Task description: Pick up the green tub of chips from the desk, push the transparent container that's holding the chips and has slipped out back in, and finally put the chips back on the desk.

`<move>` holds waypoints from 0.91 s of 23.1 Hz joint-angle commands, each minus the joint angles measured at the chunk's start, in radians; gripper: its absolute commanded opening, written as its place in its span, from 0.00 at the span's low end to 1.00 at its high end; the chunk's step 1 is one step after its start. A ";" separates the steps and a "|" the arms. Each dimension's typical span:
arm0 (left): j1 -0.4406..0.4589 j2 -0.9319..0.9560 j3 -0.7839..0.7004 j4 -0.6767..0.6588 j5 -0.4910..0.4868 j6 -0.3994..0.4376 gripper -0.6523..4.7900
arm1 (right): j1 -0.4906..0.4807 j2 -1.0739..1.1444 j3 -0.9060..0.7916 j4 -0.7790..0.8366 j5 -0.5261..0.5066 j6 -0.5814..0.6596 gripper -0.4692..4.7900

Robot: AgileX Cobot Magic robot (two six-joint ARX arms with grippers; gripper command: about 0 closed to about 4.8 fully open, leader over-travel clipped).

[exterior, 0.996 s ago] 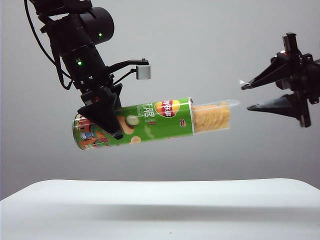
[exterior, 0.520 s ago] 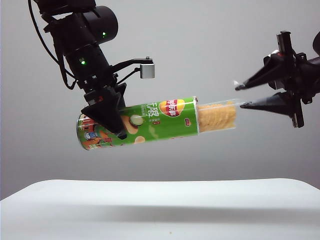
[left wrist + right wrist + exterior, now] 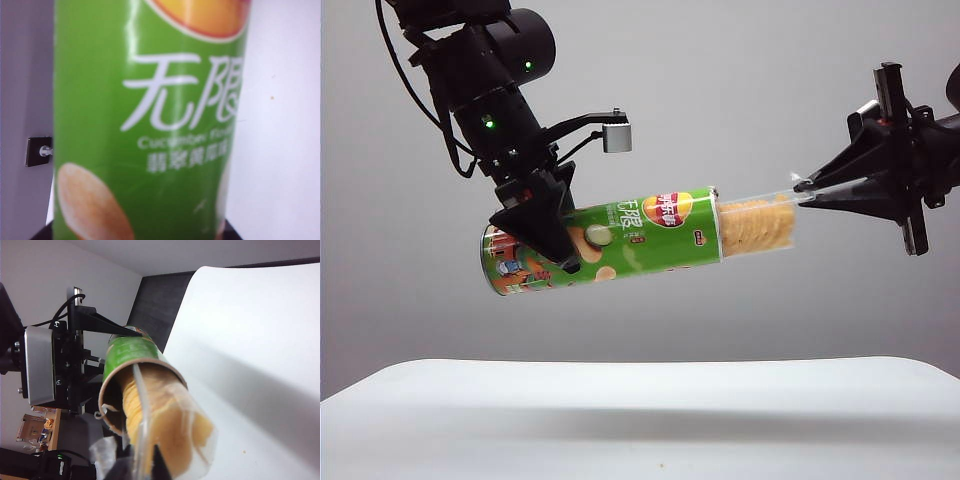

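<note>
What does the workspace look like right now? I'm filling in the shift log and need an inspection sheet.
Surface: white desk, bare.
Job's things: green tub of chips held in the air, roughly level, open end slightly raised; transparent container with chips sticks out of that end.
Clutter: nothing seen.
Grippers: left gripper clamps the tub near its closed end; right gripper has its tips nearly together at the container's tip, grip uncertain.
Cables: black cable along the left arm.
Surroundings: plain grey wall.
</note>
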 commanded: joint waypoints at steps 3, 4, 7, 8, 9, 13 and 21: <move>-0.001 -0.007 0.003 0.030 0.064 -0.016 0.66 | 0.002 -0.003 0.003 0.005 -0.006 -0.010 0.08; -0.001 -0.007 0.003 0.031 0.067 -0.016 0.66 | 0.002 -0.003 0.003 0.006 -0.006 -0.011 0.08; -0.007 -0.007 0.003 0.040 0.080 -0.016 0.66 | 0.008 -0.003 0.003 0.008 -0.006 -0.010 0.08; -0.008 -0.007 0.003 0.050 0.105 -0.017 0.66 | 0.021 -0.003 0.003 0.009 0.005 -0.010 0.08; -0.008 -0.007 0.003 0.055 0.113 -0.018 0.66 | 0.028 -0.003 0.003 0.009 0.013 -0.010 0.08; -0.033 -0.006 0.003 0.079 0.115 -0.020 0.66 | 0.069 -0.003 0.003 0.011 0.036 -0.010 0.08; -0.071 -0.006 0.003 0.151 0.164 -0.114 0.66 | 0.145 0.003 0.004 0.040 0.065 -0.001 0.08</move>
